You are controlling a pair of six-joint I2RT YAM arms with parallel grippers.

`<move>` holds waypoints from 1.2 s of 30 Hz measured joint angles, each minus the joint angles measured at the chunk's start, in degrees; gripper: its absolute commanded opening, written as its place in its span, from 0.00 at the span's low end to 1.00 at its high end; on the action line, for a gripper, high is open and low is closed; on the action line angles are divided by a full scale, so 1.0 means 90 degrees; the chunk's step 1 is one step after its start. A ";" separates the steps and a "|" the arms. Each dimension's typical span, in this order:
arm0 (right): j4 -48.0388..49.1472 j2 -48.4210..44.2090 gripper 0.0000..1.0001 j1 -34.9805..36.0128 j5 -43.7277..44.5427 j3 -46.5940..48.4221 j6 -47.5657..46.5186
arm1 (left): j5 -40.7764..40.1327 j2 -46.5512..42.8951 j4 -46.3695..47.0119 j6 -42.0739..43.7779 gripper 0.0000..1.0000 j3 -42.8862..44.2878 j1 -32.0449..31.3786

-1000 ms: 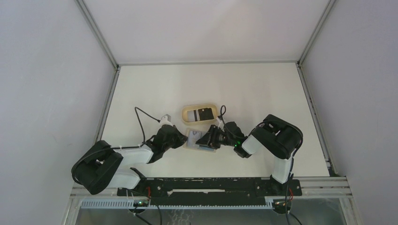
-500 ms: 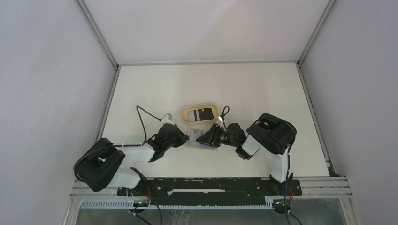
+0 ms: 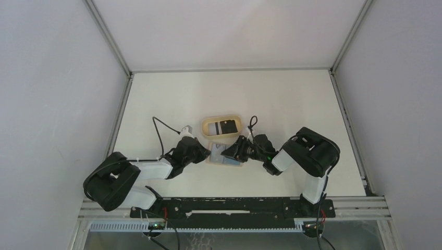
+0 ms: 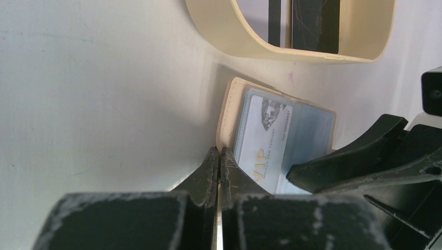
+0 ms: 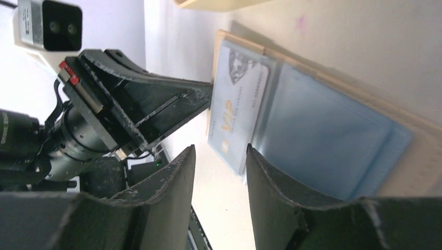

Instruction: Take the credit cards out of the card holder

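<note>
**A:** Why is the left claw (image 4: 219,152) sitting at the card holder (image 4: 228,112)?

**B:** To steady it, I'd judge. Its fingers are pressed together, tips against the tan left edge. The holder lies open on the worktop (image 4: 104,78), just in front of the tray (image 4: 219,36).

**A:** And the right claw (image 5: 220,151)?

**B:** Spread, with a finger on either side of the end of the pale VIP card (image 5: 237,104). That card sticks partway out of the grey-blue pocket (image 5: 323,135), so the claw looks lined up to pinch it and draw it free. A black card (image 4: 315,23) already lies in the tray beside a paler one.

**A:** What can't you make out?

**B:** The left tips may nip the tan lip or only press on it. The pockets hide any further cards, the wrist views crop the tray, and from above both claws cover part of the holder.
</note>
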 measured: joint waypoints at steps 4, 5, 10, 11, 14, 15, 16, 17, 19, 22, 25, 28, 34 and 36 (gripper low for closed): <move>-0.0831 -0.0279 0.50 -0.0121 0.0245 0.0114 -0.0248 | 0.0002 0.0015 0.0005 0.0000 0.00 0.0002 0.0000; -0.0996 -0.0282 0.50 -0.0141 0.0279 0.0187 -0.0294 | 0.0002 0.0029 0.0007 0.0000 0.00 0.0005 0.0000; -0.1880 -0.0282 0.51 -0.0131 0.0425 0.0763 -0.0512 | 0.0010 0.0053 0.0032 0.0000 0.00 0.0022 -0.0005; -0.2021 -0.0282 0.51 -0.0117 0.0437 0.0848 -0.0537 | 0.0007 0.0061 0.0032 0.0000 0.00 0.0022 -0.0007; -0.2319 -0.0282 0.51 -0.0051 0.0481 0.1035 -0.0573 | 0.0002 0.0075 0.0029 0.0000 0.00 0.0024 -0.0012; -0.2402 -0.0274 0.51 -0.0024 0.0500 0.1086 -0.0576 | 0.0002 0.0078 0.0027 0.0000 0.00 0.0027 -0.0015; -0.2453 -0.0272 0.51 -0.0005 0.0520 0.1120 -0.0576 | 0.0002 0.0080 0.0027 0.0000 0.00 0.0029 -0.0015; -0.2484 -0.0270 0.51 0.0002 0.0522 0.1139 -0.0576 | 0.0000 0.0080 0.0024 0.0000 0.00 0.0032 -0.0019; -0.2504 -0.0267 0.51 0.0000 0.0508 0.1151 -0.0573 | -0.0002 0.0083 0.0027 0.0000 0.00 0.0032 -0.0032; -0.2453 -0.0243 0.51 -0.0002 0.0457 0.1154 -0.0568 | -0.0027 0.0085 0.0027 0.0000 0.00 0.0032 -0.0051; -0.2215 -0.0146 0.52 -0.0022 0.0299 0.1149 -0.0544 | -0.0066 0.0087 0.0027 0.0000 0.00 0.0034 -0.0070; -0.1817 -0.0007 0.52 -0.0044 0.0138 0.1086 -0.0464 | -0.0085 0.0087 0.0027 0.0000 0.00 0.0036 -0.0080; -0.1005 0.0199 0.51 -0.0017 -0.0250 0.0884 -0.0231 | -0.0097 0.0095 0.0041 -0.0002 0.00 0.0036 -0.0092; -0.0809 0.0240 0.51 0.0024 -0.0391 0.0840 -0.0153 | -0.0102 0.0109 0.0058 -0.0002 0.00 0.0039 -0.0107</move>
